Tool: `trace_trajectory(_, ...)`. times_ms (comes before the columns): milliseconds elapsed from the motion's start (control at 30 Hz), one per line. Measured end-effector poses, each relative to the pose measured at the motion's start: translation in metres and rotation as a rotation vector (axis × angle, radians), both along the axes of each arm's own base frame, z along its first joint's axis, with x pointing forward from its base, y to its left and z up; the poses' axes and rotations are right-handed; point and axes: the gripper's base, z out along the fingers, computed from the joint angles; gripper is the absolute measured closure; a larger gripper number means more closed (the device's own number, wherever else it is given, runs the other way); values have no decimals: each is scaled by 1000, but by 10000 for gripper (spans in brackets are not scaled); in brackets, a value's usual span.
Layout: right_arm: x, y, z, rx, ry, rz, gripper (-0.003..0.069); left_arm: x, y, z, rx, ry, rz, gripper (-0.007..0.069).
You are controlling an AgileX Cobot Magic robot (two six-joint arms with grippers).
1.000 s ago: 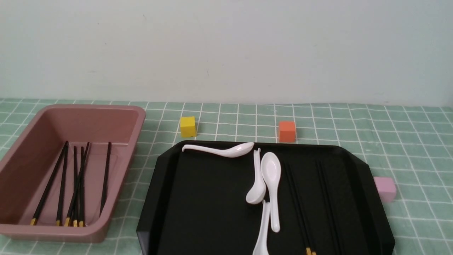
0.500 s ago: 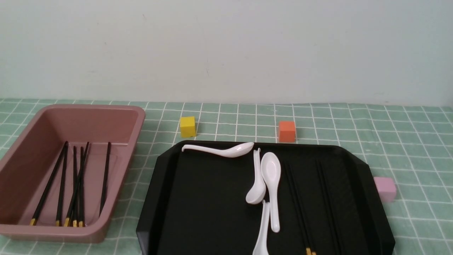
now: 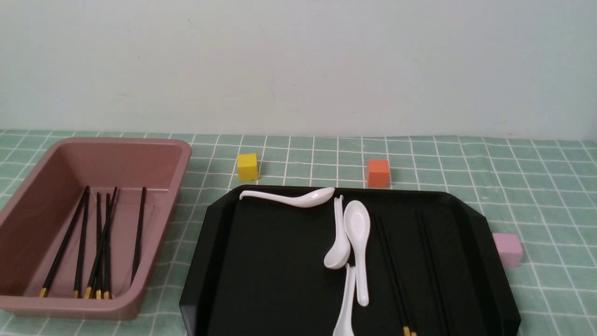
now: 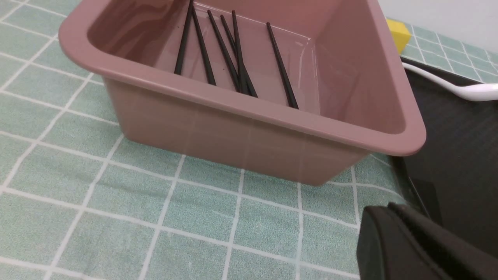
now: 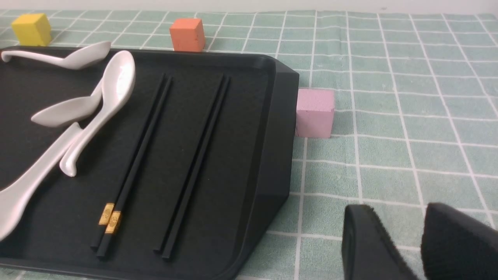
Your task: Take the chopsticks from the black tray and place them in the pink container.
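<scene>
Two pairs of black chopsticks lie side by side on the right part of the black tray (image 3: 261, 261). One pair (image 5: 136, 155) shows gold bands near its close end; the other pair (image 5: 196, 155) lies nearer the tray's right rim (image 5: 280, 136). Several more chopsticks (image 3: 100, 242) rest inside the pink container (image 3: 121, 163) at the left, also seen in the left wrist view (image 4: 233, 58). My left gripper (image 4: 389, 208) is shut and empty, over the cloth between container and tray. My right gripper (image 5: 400, 217) is open and empty, over the cloth right of the tray. Neither gripper shows in the front view.
Several white spoons (image 3: 357, 228) lie on the tray left of the chopsticks. A yellow cube (image 3: 247, 166) and an orange cube (image 3: 378, 173) stand behind the tray. A pale pink cube (image 3: 507, 248) touches its right edge. A green checked cloth covers the table.
</scene>
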Motion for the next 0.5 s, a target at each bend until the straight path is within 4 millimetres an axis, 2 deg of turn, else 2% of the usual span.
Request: trace_trajectory(500,0,0,0,0,0,0,419,0,0,0,0,0,0,594)
